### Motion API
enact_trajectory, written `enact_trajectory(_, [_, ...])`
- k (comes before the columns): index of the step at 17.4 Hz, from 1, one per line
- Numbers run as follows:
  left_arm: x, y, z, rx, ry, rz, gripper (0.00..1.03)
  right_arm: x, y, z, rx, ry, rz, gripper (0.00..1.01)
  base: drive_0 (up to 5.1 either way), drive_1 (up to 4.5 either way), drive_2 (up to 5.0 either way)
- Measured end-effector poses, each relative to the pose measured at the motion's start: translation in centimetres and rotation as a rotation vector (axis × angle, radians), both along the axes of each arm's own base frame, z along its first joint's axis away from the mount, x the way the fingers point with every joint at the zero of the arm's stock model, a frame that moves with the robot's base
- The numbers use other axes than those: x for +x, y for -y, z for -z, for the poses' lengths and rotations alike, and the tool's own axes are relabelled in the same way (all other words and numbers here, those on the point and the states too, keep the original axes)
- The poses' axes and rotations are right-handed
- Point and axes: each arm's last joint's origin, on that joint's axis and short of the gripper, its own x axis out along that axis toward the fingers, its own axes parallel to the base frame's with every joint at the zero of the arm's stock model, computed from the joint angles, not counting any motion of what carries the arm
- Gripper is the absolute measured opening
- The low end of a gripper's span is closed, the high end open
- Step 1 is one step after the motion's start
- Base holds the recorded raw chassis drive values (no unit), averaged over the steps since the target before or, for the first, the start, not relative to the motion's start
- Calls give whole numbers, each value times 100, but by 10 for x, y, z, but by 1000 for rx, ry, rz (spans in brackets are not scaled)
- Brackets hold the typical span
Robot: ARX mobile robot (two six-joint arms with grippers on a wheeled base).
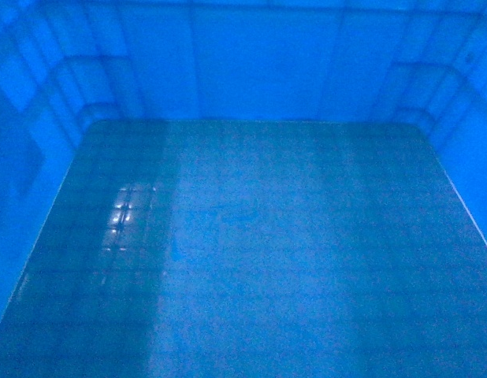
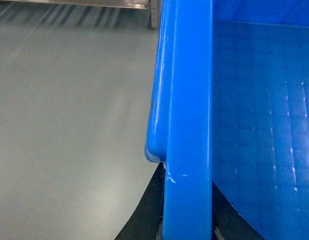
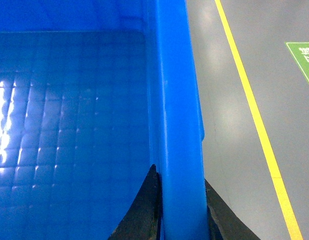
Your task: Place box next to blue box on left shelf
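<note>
Two grippers hold the box (image 1: 251, 252), one on each long rim. The left gripper (image 2: 187, 227) has its dark fingers (image 2: 144, 215) on either side of the left rim, one outside and one inside the wall, closed on it. The right gripper (image 3: 182, 225) does the same on the right rim, its fingers (image 3: 139, 210) straddling the wall. The box fills the head view entirely, so only its glossy floor and ribbed walls show, and it appears to be carried in front of the robot, above the ground. No shelf and no other blue box can be seen from here.

The box looks like stiff moulded plastic, empty, so probably light for its bulk. The thick rim is the natural place to grip. The plastic is smooth and shiny, so it could slip or tilt if one side lets go first. Both arms should move together and keep it level.

Below the box lies a smooth grey floor (image 2: 69, 125). A yellow line (image 3: 254, 115) runs along it on the right, beside a green floor mark (image 3: 303, 60). Part of a metal frame (image 2: 119, 5) shows at the far edge in the left wrist view, though it is too blurred to identify
</note>
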Motion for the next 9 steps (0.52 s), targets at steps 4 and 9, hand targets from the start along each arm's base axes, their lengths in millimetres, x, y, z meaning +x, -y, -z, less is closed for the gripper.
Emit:
enact_trajectory(4, [0,0,0,0,0,0,8,0,0,0,0,-1,0,10,-12,399,-422])
enact_trajectory(9, [0,0,0,0,-1,0,8,0,0,0,-1,-2,0,10,-2,408,-413])
